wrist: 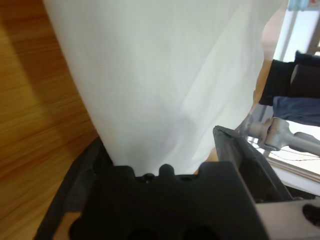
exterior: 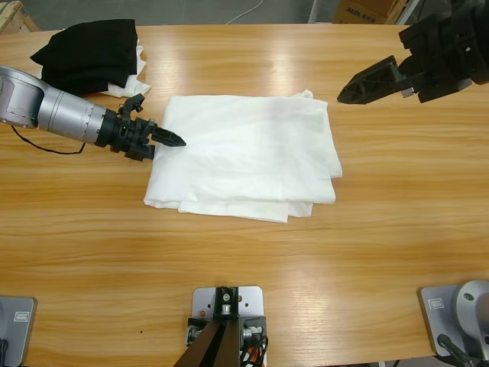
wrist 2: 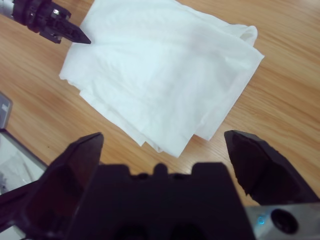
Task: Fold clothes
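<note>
The T-shirt (exterior: pixel 244 157) is plain white with no print, its folded layers showing only faint grey shadows along the edges, and it lies on a worktop (exterior: pixel 367 252) of warm honey-brown wood with darker streaks of grain running lengthwise. At the far corner sits a black garment (exterior: pixel 90 52) with a sliver of white cloth (exterior: pixel 126 86) showing under it. The left pincer (exterior: pixel 170 140) is black on a silver-grey arm (exterior: pixel 46 107) with a thin black cable (exterior: pixel 46 147) beside it, and the right pincer (exterior: pixel 367 86) is black too.
</note>
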